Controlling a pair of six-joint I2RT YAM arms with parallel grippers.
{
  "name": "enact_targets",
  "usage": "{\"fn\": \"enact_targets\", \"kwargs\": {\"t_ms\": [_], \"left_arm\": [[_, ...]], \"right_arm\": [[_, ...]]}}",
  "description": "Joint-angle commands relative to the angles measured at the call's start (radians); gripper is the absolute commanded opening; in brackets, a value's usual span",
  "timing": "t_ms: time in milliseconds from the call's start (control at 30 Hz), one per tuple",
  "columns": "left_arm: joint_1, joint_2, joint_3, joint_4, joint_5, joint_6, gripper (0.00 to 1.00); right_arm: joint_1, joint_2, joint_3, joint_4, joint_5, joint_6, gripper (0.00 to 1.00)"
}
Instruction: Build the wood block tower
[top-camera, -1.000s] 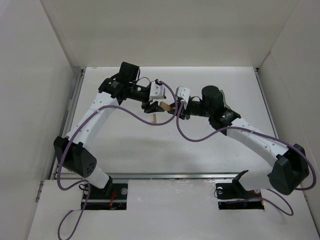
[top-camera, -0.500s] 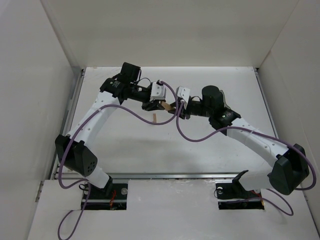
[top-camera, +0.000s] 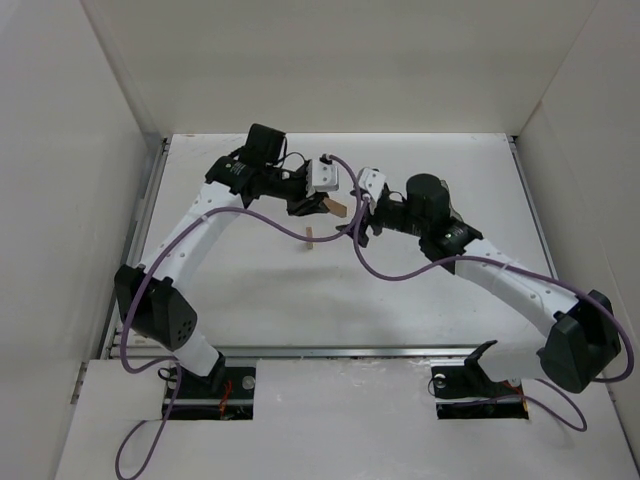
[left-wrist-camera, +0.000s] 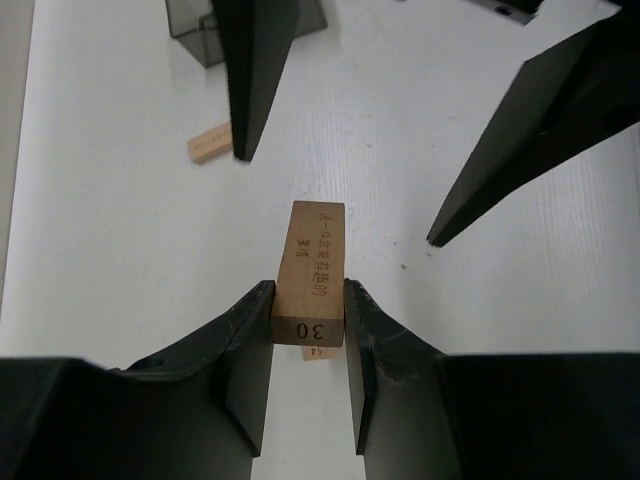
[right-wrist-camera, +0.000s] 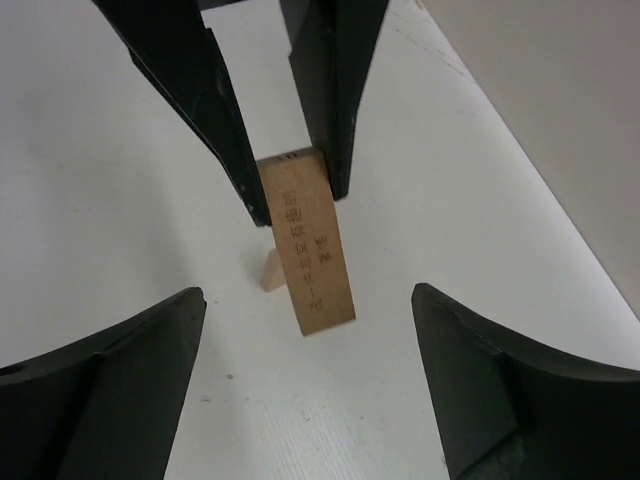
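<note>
1. Two end effectors meet over the worktop. The left end effector is clamped on one end of a plank. The right end effector is spread wide and holds nothing, at 3 o'clock of the plank in the top view.
2. The plank is held aloft, jutting out past the jaws. An upright stands on the worktop below it, at about 7 o'clock in the top view.
3. A spare block lies flat at 11 o'clock in the left wrist view, near a grey container.
4. Handling, by my judgement: the wood is light, stiff and smooth. It will not crush, but it may pivot in an end grip, so pinch the flat side faces. The upright looks easy to topple.
</note>
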Motion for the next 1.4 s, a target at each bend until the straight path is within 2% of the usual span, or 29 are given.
{"fn": "enact_targets", "kwargs": {"t_ms": [0, 133, 333, 400, 667, 900, 1100, 1367], "left_arm": [[-0.007, 0.007, -0.018, 0.080, -0.107, -0.127, 0.00], [-0.007, 0.018, -0.044, 0.146, -0.213, -0.236, 0.00], [-0.096, 0.082, -0.035, 0.146, -0.449, -0.255, 0.00], [-0.131, 0.095, -0.026, 0.146, -0.489, -0.255, 0.00], [-0.222, 0.181, -0.006, 0.102, -0.662, -0.255, 0.00], [-0.231, 0.288, 0.078, -0.016, -0.719, -0.274, 0.00], [-0.252, 0.355, 0.111, -0.016, -0.751, -0.274, 0.00], [-0.262, 0.386, 0.120, -0.025, -0.721, -0.274, 0.00]], "right_arm": [[-0.002, -0.079, -0.055, 0.088, 0.142, 0.036, 0.91], [-0.034, -0.188, -0.182, 0.086, 0.230, 0.001, 0.94], [-0.068, -0.335, -0.247, -0.012, 0.342, -0.019, 0.94], [-0.088, -0.397, -0.270, -0.033, 0.377, -0.030, 0.95], [-0.108, -0.533, -0.227, -0.187, 0.462, -0.134, 0.95], [-0.117, -0.601, -0.175, -0.264, 0.480, -0.195, 0.96], [-0.117, -0.598, -0.175, -0.265, 0.425, -0.205, 0.96], [-0.117, -0.573, -0.165, -0.244, 0.376, -0.205, 0.96]]}}
